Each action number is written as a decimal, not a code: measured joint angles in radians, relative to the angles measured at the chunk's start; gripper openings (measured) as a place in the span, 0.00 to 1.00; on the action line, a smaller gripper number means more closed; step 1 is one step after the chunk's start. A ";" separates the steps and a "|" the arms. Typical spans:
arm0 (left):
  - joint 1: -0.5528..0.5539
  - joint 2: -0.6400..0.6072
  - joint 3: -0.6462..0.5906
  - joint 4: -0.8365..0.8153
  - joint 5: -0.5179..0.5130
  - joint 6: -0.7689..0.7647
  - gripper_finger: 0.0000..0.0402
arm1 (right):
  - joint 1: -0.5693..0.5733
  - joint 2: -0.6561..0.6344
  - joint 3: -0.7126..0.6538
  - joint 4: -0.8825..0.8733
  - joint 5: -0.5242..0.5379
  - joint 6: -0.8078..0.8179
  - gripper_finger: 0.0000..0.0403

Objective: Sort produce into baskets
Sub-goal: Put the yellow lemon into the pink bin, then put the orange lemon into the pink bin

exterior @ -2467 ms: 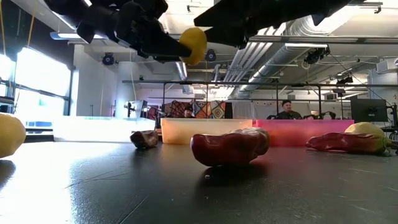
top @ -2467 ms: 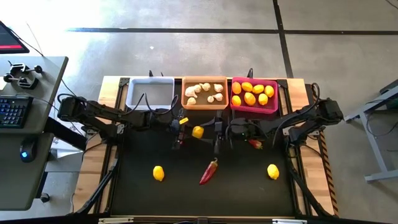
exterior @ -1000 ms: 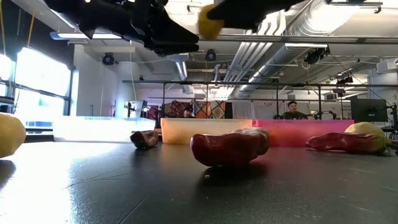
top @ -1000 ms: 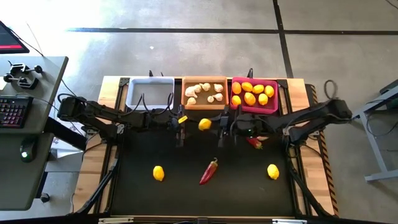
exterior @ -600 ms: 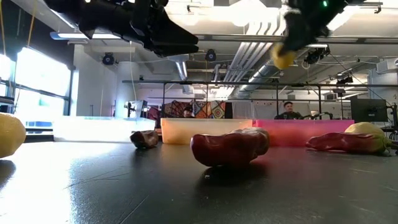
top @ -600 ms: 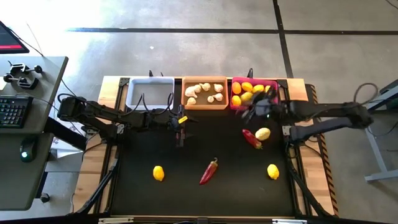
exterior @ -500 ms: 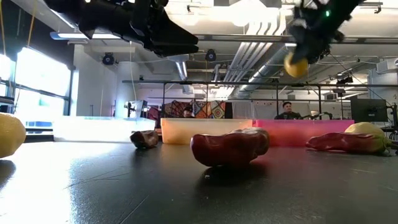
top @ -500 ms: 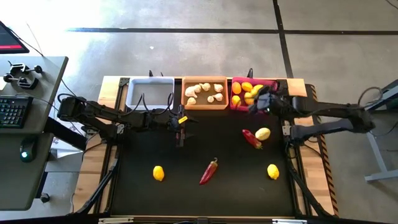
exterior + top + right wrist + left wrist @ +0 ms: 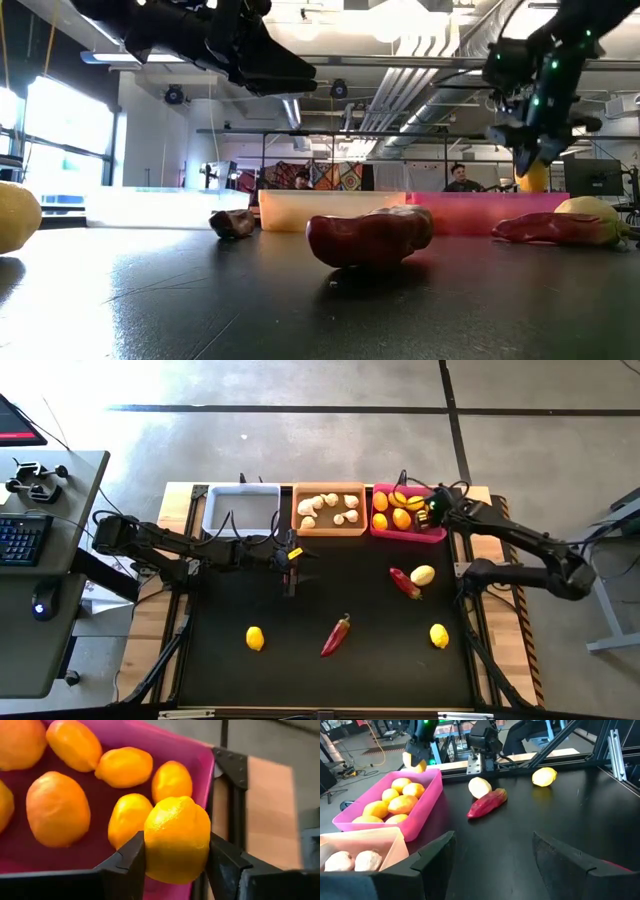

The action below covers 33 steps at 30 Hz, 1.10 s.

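My right gripper (image 9: 433, 510) is shut on a yellow lemon (image 9: 177, 837) above the right end of the magenta basket (image 9: 378, 530), which holds several lemons (image 9: 57, 807). The lemon also shows in the low view (image 9: 533, 178). My left gripper (image 9: 290, 567) hangs open and empty over the table near the orange basket (image 9: 329, 532), which holds several garlic bulbs (image 9: 330, 508). The white basket (image 9: 240, 507) stands at the far left. Three lemons (image 9: 255, 638) (image 9: 439, 635) (image 9: 423, 574) and two red chilies (image 9: 337, 635) (image 9: 403, 582) lie on the black mat. My right gripper pinches the lemon between its two fingers (image 9: 130, 862), one on each side of the lemon's lower half (image 9: 175, 867). The fingers come from above, pointing down. The lemon is lifted clear, over the lemons in the magenta basket near its right wall (image 9: 207, 765).
A dark scrap (image 9: 232, 222) lies on the mat in front of the orange basket. The wooden table edge (image 9: 480, 500) and the right arm's base (image 9: 480, 572) stand right of the magenta basket. People show in the room beyond the table.
My right gripper has carried the lemon from over the table's middle toward the right and far edge, and has come down over the magenta basket's right end. Before that, it shut on the lemon, which my left gripper held.
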 joint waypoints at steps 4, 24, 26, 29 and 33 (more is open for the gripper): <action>0.001 0.000 0.000 0.000 0.000 0.001 0.62 | -0.079 0.000 -0.050 0.105 -0.084 -0.051 0.37; 0.001 0.000 0.000 0.001 -0.005 0.001 0.62 | -0.149 0.153 -0.086 0.195 -0.067 -0.062 0.39; 0.001 0.000 0.000 0.001 -0.005 0.001 0.62 | -0.149 0.153 -0.086 0.191 -0.068 -0.067 0.42; 0.001 0.000 0.000 0.001 -0.007 0.001 0.62 | -0.149 0.153 -0.085 0.177 -0.072 -0.079 0.50; 0.001 0.000 0.000 0.001 -0.008 0.001 0.62 | -0.149 0.152 -0.085 0.172 -0.095 -0.092 0.59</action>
